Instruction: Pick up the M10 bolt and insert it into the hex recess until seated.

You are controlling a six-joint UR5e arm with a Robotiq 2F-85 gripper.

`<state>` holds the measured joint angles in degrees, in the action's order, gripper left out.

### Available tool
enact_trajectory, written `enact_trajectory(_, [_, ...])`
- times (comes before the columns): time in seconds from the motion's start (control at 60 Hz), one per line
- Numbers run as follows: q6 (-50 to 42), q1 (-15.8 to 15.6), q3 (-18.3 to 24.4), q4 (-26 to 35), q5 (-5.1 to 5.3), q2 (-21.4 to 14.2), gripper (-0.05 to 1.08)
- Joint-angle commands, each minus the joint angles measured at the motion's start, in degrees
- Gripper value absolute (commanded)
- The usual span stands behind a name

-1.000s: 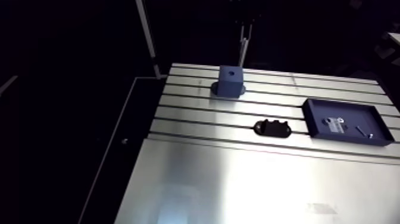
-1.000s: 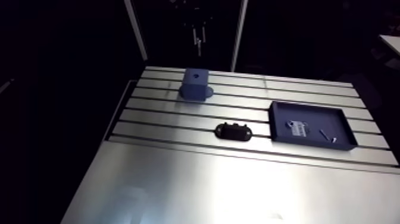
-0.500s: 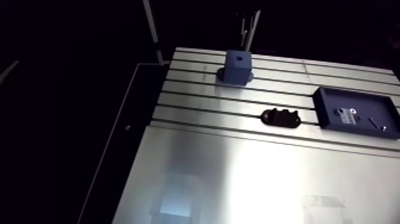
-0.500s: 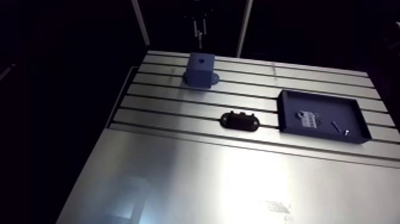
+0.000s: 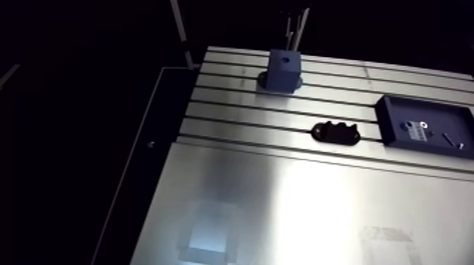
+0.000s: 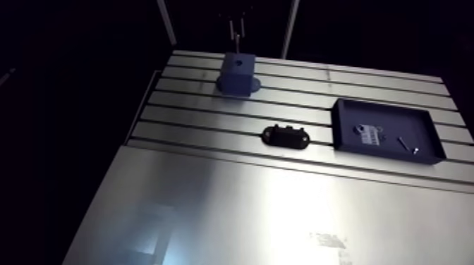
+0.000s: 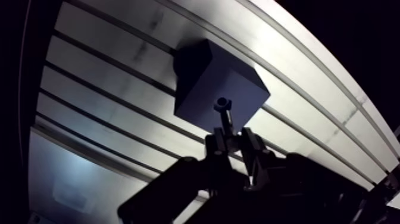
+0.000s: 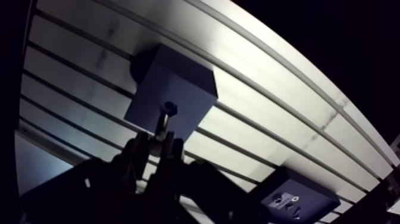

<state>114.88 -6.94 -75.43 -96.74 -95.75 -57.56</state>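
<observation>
The hand (image 7: 231, 138) still grips the M10 bolt (image 7: 224, 117) between 2 narrowly set fingers, the bolt's head poised over the top of the blue block (image 7: 199, 74), clear of its dark recess (image 5: 285, 60). Against the earlier arm view, the camera has shifted and the hand has lowered toward the block. The block, black fixture (image 5: 336, 132) and tray (image 5: 395, 116) lie unchanged on the worktop (image 5: 282, 204).

Bright silver with dark parallel stripes across the desk (image 5: 282, 211); deep navy on the block (image 5: 283, 70) and the tray (image 5: 386, 120), a small white label (image 5: 414, 129) inside; black on the oval fixture (image 5: 336, 132) and the pincer; silver-grey on the bolt (image 7: 222, 106).
</observation>
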Motion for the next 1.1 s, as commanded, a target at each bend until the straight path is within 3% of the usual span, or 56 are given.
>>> enact_trajectory(0.017, [0.0, 0.0, -0.1, -0.1, -0.09, 0.6, 0.78])
enact_trajectory(1.1, [0.1, 0.0, -0.6, -0.9, -0.19, 1.8, 0.77])
